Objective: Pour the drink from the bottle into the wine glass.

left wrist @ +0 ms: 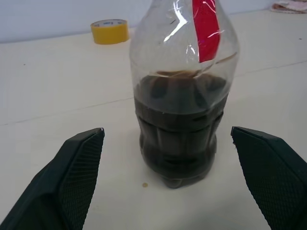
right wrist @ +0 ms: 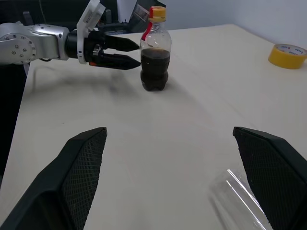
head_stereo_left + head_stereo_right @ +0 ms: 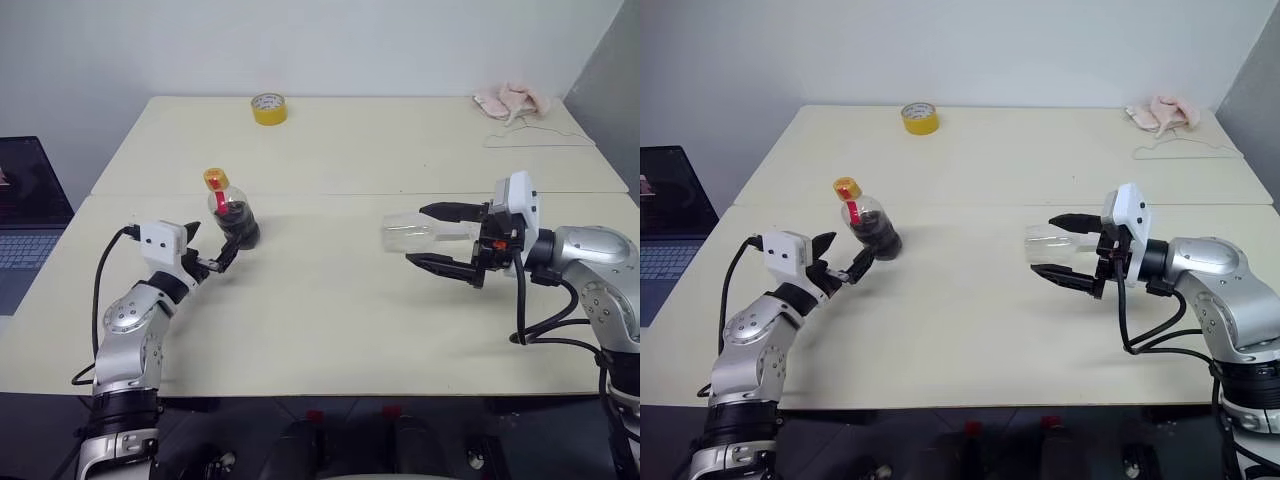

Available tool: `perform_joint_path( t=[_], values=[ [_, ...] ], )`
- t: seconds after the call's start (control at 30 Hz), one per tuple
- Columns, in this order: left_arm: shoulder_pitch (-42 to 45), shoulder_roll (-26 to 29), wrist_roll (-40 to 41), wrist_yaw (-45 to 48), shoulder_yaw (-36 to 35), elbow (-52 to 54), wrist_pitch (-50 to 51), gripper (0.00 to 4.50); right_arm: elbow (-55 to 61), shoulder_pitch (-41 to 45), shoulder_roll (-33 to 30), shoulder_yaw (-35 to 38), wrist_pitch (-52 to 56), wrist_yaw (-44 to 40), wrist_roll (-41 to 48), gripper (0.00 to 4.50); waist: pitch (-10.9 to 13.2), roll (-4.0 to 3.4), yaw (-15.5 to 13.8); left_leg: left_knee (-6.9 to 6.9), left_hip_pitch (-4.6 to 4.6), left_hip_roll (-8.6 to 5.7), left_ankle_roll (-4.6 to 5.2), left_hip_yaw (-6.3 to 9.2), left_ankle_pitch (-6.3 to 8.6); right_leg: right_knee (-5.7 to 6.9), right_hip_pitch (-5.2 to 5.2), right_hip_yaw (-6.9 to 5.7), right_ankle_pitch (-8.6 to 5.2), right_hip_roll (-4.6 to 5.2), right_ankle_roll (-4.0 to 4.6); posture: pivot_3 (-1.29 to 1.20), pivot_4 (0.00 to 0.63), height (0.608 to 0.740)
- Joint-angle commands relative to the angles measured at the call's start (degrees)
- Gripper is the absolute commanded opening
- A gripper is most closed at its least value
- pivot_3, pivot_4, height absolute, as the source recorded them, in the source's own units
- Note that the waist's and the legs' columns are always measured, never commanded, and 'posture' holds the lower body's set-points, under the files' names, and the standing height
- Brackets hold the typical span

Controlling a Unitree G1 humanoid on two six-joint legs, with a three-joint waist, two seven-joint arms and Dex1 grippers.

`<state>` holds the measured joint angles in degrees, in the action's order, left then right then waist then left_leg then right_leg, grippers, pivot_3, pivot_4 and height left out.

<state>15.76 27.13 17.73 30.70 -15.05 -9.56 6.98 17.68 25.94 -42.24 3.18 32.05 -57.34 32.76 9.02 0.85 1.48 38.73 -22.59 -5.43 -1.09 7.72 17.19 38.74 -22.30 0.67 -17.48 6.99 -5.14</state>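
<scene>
Head cameras overlook the table [image 3: 330, 330]; both wrist cameras share the bottle [image 1: 180, 115].

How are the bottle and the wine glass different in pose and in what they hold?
The bottle stands upright on the table; the wine glass lies sideways, below the open right gripper. The bottle holds dark drink; the glass looks empty. Both are clear.

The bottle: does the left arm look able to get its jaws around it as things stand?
Probably yes. The left gripper is open right beside the bottle, which stands upright ahead of its jaws, nothing between.
</scene>
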Motion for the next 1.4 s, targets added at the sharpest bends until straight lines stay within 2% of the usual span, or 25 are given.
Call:
perform_joint_path(
  t=[0.03, 0.77, 1.2, 1.3, 1.4],
  values=[
    [2.1, 0.8, -0.6, 0.9, 0.3, -1.1, -2.0, 4.47, 2.1, 1.6, 0.3, 0.5, 0.0, 0.8, 0.9, 4.5, 0.0, 0.0, 0.0, 0.0, 0.0, -0.01, 0.0, 0.0, 0.0, 0.0, 0.0, 0.0, 0.0, 0.0, 0.0, 0.0, 0.15, 0.74],
    [12.9, -2.7, -3.8, 2.2, 3.6, -17.6, -9.7, 4.47, 4.4, 2.9, 3.1, -0.9, 1.6, 2.8, 1.5, 4.5, 0.0, 0.02, 0.1, 0.07, -0.03, -0.03, 0.0, 0.02, 0.0, 0.07, -0.01, -0.04, 0.0, 0.01, 0.0, 0.0, 0.15, 0.74],
    [17.2, -5.0, -5.4, 1.6, 4.1, -27.2, -19.1, 4.47, 4.3, 3.8, 4.1, -1.8, 1.6, 2.9, 1.1, 4.5, 0.0, 0.04, 0.1, 0.1, -0.06, -0.04, -0.01, 0.04, 0.0, 0.1, -0.04, -0.06, 0.0, 0.02, -0.01, 0.0, 0.15, 0.74],
    [17.0, -5.3, -5.0, 1.6, 4.1, -27.1, -19.6, 3.89, 4.1, 4.0, 4.2, -1.9, 1.4, 2.8, 0.8, 4.5, 0.0, 0.04, 0.1, 0.1, -0.06, -0.04, -0.01, 0.04, 0.0, 0.11, -0.04, -0.06, 0.0, 0.02, 0.0, 0.0, 0.15, 0.74],
    [16.5, -5.5, -4.9, 1.6, 4.1, -26.8, -19.7, 3.0, 4.0, 4.1, 4.2, -2.0, 1.3, 2.8, 0.7, 4.5, 0.0, 0.04, 0.1, 0.11, -0.07, -0.05, -0.01, 0.04, 0.0, 0.11, -0.04, -0.07, 0.0, 0.02, -0.01, 0.0, 0.15, 0.74]
  ],
)
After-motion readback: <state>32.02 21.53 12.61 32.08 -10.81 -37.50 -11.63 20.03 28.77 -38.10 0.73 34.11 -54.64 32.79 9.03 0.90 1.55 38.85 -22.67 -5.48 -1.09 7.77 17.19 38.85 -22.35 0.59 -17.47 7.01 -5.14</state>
